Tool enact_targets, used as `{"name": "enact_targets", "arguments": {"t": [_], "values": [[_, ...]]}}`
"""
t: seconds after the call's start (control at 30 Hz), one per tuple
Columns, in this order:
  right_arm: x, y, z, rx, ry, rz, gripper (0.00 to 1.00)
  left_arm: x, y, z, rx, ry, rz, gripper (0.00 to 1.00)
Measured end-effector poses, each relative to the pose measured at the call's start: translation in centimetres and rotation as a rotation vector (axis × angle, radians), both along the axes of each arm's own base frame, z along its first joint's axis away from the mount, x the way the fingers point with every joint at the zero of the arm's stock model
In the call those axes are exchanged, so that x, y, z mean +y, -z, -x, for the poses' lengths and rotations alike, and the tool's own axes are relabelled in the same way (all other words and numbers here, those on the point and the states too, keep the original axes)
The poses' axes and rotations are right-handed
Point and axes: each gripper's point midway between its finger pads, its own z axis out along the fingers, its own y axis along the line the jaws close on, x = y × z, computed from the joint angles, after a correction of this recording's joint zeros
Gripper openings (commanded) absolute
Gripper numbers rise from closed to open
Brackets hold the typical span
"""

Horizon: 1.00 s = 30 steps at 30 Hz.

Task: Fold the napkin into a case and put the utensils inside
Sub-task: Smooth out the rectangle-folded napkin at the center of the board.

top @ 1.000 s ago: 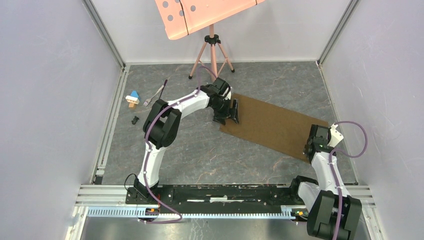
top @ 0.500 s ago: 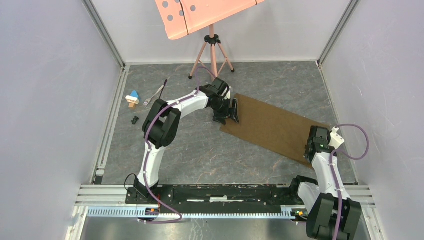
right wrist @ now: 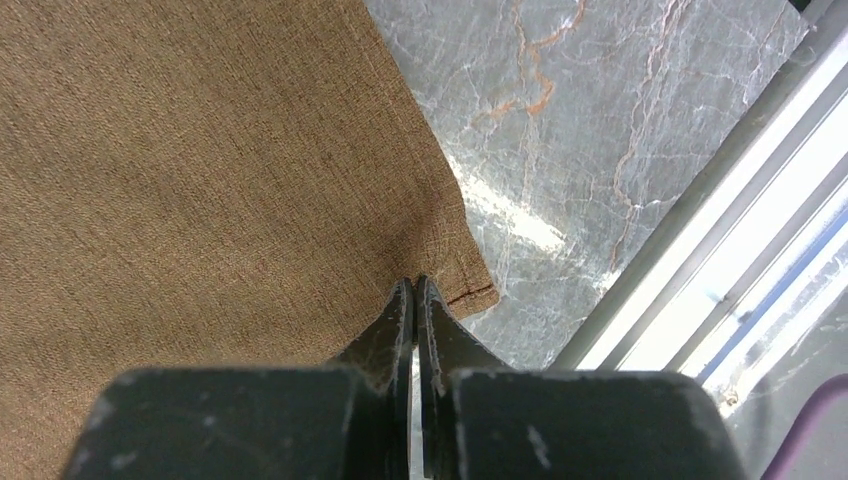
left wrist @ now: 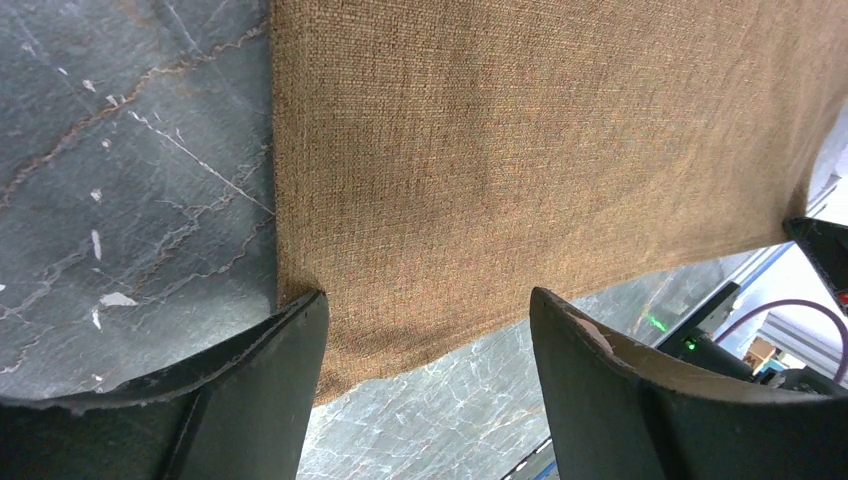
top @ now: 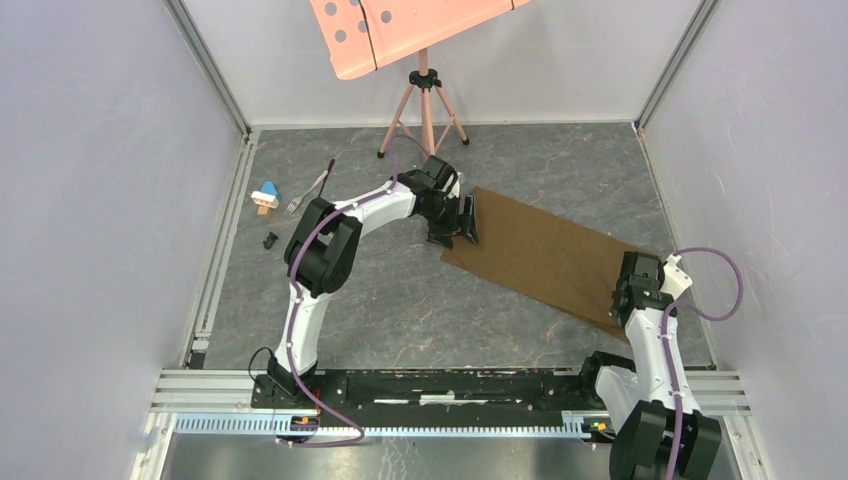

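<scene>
The olive-brown napkin (top: pixel 545 255) lies as a long layered strip slanting across the table's right half. My left gripper (top: pixel 455 232) stands open over its far left end; in the left wrist view the cloth (left wrist: pixel 500 150) runs between the spread fingers (left wrist: pixel 428 298), one fingertip (left wrist: pixel 300 330) at its edge. My right gripper (top: pixel 634 292) is at the strip's near right corner, shut (right wrist: pixel 415 282) on the puckered cloth (right wrist: pixel 200 150) just inside the hem. The silver fork (top: pixel 298 199) and the spoon's dark handle (top: pixel 330 166) lie far left, apart from both grippers.
A blue, white and tan toy block (top: pixel 265 195) and a tiny black piece (top: pixel 270 240) sit by the left wall. A pink tripod stand (top: pixel 425 105) rises at the back centre. Metal rails (top: pixel 215 260) edge the table; the right rail (right wrist: pixel 700 290) is close to my right gripper.
My right gripper has shifted slightly toward the near edge, staying shut at the napkin's corner. The left arm and the utensils have not moved.
</scene>
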Motion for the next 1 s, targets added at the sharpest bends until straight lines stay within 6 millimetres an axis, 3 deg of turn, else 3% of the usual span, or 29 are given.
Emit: {"name": "enact_targets", "arguments": {"t": [0.13, 0.27, 0.5, 0.6, 0.73, 0.87, 1.0], "values": [[0.5, 0.3, 0.4, 0.016, -0.004, -0.026, 0.39, -0.1, -0.1, -0.1, 0.01, -0.01, 0.019, 0.81], [0.9, 0.1, 0.5, -0.02, -0.016, -0.04, 0.5, -0.1, -0.1, -0.1, 0.009, -0.011, 0.024, 0.81], [0.6, -1.2, -1.7, -0.109, -0.072, -0.012, 0.52, -0.3, -0.4, 0.1, 0.005, -0.003, 0.027, 0.81], [0.5, -1.0, -3.2, -0.131, -0.099, -0.013, 0.45, -0.5, -0.6, 0.2, 0.005, 0.0, 0.027, 0.81], [0.3, 0.4, -5.0, -0.111, -0.143, -0.024, 0.41, -1.1, -1.2, -0.5, -0.012, 0.002, 0.043, 0.82], [0.1, 2.3, -6.2, -0.066, -0.201, -0.032, 0.38, -1.1, -0.4, -0.9, -0.014, -0.006, 0.03, 0.82], [-0.2, 2.3, -9.2, -0.118, -0.298, -0.001, 0.37, -0.7, -0.1, -1.2, -0.015, -0.02, 0.033, 0.83]]}}
